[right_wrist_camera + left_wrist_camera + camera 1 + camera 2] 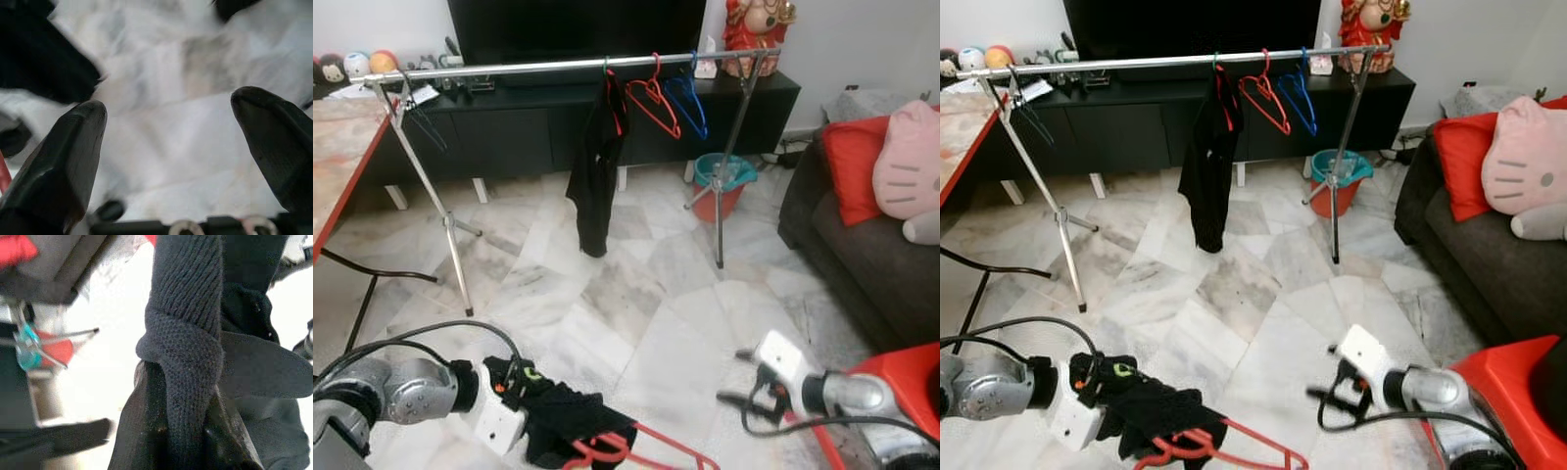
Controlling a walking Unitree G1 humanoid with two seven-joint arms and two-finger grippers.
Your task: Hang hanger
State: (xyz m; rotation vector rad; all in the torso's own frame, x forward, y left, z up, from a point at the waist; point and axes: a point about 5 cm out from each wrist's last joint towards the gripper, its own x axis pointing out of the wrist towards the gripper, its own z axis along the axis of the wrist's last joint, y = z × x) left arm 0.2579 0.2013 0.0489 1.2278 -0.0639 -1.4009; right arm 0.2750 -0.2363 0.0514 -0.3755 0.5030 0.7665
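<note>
The red hanger (636, 446) sits at the bottom centre of the left eye view, low over the marble floor (636, 294), with a black knitted garment (563, 421) bunched over it. The left gripper (524, 401) has its jaws clamped on that dark cloth; in the left wrist view a thick fold of knit (183, 352) is wedged between the black fingers (142, 431). The right gripper (739, 377), at the lower right, hangs with its jaws spread wide and nothing between them.

The hanger looks light, thin and stiff, likely a little springy, while the garment is soft and floppy and will sag and may slide off the smooth arms if tilted. A hold through cloth alone seems loose; taking the bare neck below the hook would give better control and leave the hook free.

The rail (568, 67) crosses the top of the frame, already carrying a hung black garment (597, 166), a second red hanger (653, 98) and a blue hanger (690, 98)
</note>
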